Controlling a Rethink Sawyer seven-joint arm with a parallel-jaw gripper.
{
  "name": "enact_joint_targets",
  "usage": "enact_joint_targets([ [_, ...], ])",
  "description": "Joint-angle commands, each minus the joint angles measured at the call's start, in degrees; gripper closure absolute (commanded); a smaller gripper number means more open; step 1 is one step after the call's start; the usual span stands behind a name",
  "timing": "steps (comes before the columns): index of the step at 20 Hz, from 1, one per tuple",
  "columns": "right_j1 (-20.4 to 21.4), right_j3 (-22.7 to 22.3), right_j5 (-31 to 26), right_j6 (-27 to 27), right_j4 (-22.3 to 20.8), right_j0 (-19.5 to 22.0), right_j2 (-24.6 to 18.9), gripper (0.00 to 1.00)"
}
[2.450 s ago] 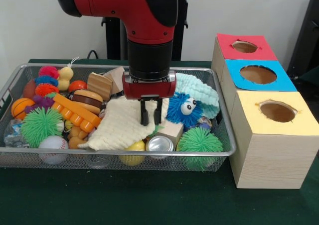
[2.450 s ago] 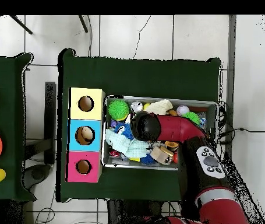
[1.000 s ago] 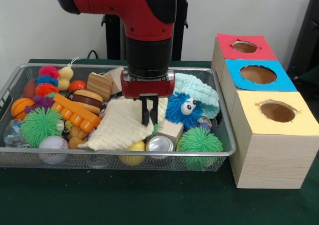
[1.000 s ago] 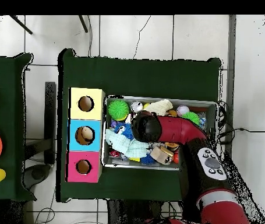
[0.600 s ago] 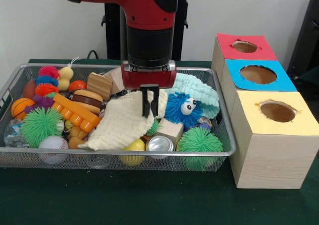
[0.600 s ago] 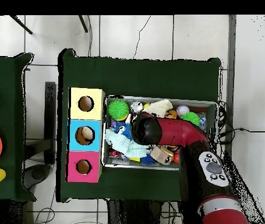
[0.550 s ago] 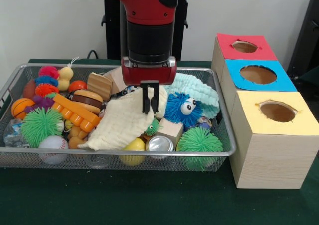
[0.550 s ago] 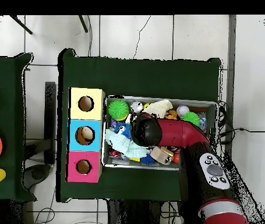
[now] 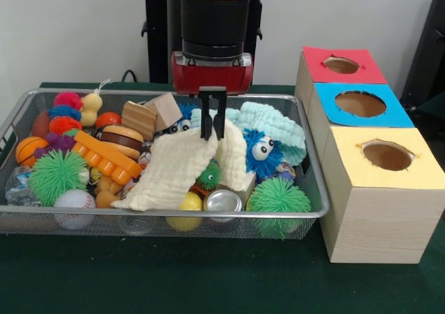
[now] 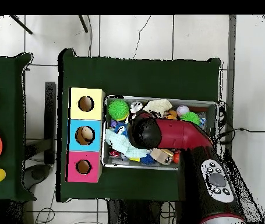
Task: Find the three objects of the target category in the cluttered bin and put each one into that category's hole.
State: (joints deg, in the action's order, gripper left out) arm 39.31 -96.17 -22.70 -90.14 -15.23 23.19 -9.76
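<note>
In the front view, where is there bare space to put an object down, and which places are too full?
Bare green table lies in front of the cluttered bin, below its near rim. The bin itself is crowded wall to wall, and the gripper holds the cream cloth up at its middle. The three boxes fill the space beside it.

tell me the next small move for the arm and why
Probably keep lifting straight up a little more. The gripper is shut on the cream cloth, but the cloth's lower edge lies on the toys in the basket, so moving sideways now might drag them along.
</note>
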Motion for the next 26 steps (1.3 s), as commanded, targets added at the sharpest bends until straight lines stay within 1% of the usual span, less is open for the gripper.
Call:
enact_joint_targets([
  [1,0.99,-2.43,-6.24,-5.80,1.63,-0.98,-1.15,1.00],
  [10,0.32,-1.51,-6.43,-4.77,1.36,-0.57,-1.08,1.00],
  [26,-0.17,-0.76,-6.52,-4.70,1.45,-0.45,-1.14,1.00],
])
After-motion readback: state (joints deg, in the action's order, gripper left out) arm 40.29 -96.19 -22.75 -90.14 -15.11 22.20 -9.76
